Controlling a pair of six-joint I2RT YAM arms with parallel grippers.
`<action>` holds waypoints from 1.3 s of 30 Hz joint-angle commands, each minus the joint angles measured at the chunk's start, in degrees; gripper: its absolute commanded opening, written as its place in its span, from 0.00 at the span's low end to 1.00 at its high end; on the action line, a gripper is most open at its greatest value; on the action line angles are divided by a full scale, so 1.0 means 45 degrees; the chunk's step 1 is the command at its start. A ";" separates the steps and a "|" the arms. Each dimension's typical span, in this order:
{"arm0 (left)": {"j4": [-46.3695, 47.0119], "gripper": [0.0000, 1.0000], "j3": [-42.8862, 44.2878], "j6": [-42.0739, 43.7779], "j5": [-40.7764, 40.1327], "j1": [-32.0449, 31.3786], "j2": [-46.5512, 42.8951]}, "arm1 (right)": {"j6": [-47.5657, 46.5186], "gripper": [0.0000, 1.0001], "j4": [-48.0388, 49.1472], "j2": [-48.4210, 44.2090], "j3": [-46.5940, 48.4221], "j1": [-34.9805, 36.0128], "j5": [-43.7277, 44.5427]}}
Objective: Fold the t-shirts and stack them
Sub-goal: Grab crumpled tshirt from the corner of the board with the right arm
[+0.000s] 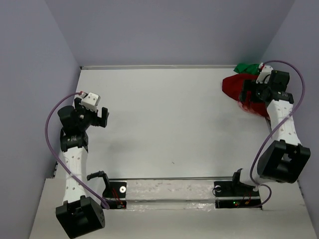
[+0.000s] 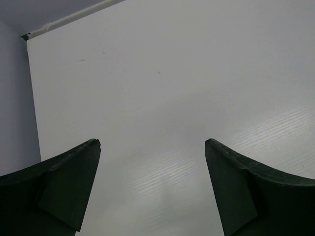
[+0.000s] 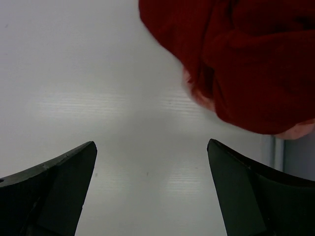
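Note:
The t-shirts lie crumpled in a heap at the table's far right corner. The dark red one [image 1: 233, 85] is on top, and the bright green one [image 1: 246, 67] peeks out behind it against the back wall. In the right wrist view the dark red cloth [image 3: 246, 59] fills the upper right, with salmon pink edges [image 3: 198, 96] showing under it. My right gripper [image 1: 248, 94] [image 3: 151, 145] is open and empty, hovering at the heap's near edge with bare table between its fingers. My left gripper [image 1: 103, 117] [image 2: 152, 142] is open and empty over bare table at the left.
The white table [image 1: 169, 119] is bounded by grey walls at the back and both sides. The arm bases and a taped rail [image 1: 169, 191] run along the near edge. The right wall is close behind the heap.

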 commanded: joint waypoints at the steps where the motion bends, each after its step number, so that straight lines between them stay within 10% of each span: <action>1: 0.0671 0.99 -0.0060 -0.0043 0.0213 0.0052 -0.0312 | -0.0255 1.00 0.0500 0.1075 0.1867 -0.0042 0.2538; 13: 0.0457 0.99 -0.0176 0.0212 0.0487 0.0052 -0.0019 | 0.0116 0.94 -0.0359 0.4888 0.4802 -0.0042 0.4216; 27: 0.0320 0.99 -0.0255 0.0446 0.0780 0.0032 0.0137 | -0.0664 0.47 -0.0515 0.7818 0.5740 -0.0042 0.5899; 35: 0.0300 0.99 -0.0235 0.0446 0.0995 0.0032 0.0313 | -0.0879 0.05 -0.0554 0.7469 0.5857 -0.0042 0.6037; 39: 0.0281 0.99 -0.0274 0.0485 0.1015 0.0052 0.0255 | -0.1133 0.00 -0.0943 0.6476 0.5838 -0.0042 0.5707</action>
